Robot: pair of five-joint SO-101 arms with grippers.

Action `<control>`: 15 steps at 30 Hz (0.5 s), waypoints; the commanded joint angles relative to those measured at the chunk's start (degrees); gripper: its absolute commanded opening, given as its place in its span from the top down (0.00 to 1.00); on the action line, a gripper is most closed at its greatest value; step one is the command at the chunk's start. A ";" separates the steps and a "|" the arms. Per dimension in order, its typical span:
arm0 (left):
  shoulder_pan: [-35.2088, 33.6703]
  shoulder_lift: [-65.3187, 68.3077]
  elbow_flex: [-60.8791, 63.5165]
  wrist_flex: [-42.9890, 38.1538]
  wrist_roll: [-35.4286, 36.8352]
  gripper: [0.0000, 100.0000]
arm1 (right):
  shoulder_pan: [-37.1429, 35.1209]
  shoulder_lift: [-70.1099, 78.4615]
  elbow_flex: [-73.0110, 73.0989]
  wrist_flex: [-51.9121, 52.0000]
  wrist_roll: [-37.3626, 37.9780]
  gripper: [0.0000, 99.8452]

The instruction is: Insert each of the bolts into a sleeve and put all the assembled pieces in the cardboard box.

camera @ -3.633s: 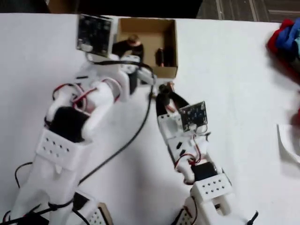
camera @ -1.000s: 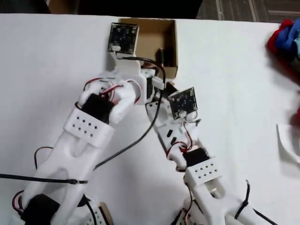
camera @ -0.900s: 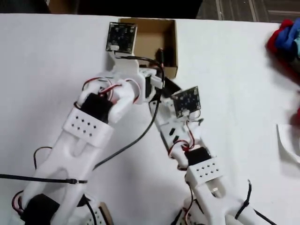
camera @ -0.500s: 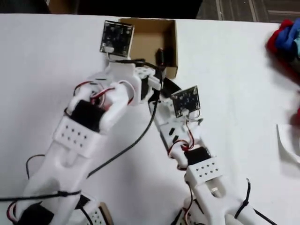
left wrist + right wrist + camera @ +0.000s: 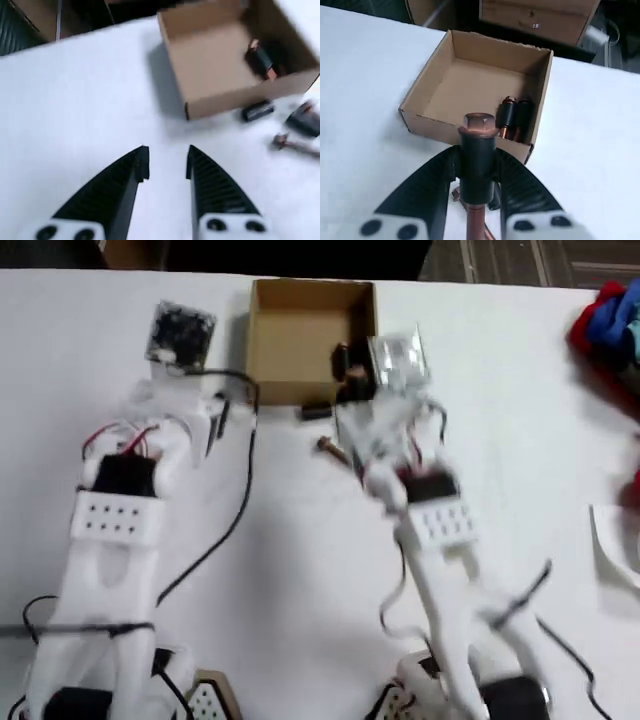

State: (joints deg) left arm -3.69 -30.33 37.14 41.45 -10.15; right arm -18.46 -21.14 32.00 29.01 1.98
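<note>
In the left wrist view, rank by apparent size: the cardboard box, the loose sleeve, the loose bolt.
1. cardboard box, clearly largest.
2. loose sleeve and loose bolt: they look alike, and the bolt is blurred, so unranked.

From high above, looks steeply down over the table point(image 5: 500, 390), arm bases at 6 o'clock, cardboard box point(image 5: 290, 340) at 12. From the left wrist, peers low past the left tool point(image 5: 167, 162) toward 12, box fairly near at 2 o'clock. From the right wrist, sits close behind the right tool point(image 5: 477, 165) and clamped sleeve point(image 5: 477, 150), facing 11 o'clock into the box. Shares box and nearby table across all three.
</note>
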 commanded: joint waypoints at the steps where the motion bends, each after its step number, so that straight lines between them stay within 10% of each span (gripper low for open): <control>1: -2.90 1.76 6.99 -10.73 -1.23 0.91 | 1.54 14.99 -28.13 10.33 -5.89 0.98; 7: -4.04 5.27 15.43 -21.19 4.75 0.91 | 5.58 46.99 -72.88 23.16 -12.92 0.98; 15: -3.43 14.59 17.80 -29.36 6.24 0.91 | 2.86 82.42 -121.85 33.54 -2.64 0.98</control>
State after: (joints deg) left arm -6.95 -17.41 55.08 14.81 -4.44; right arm -14.07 53.41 -70.59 61.63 -3.65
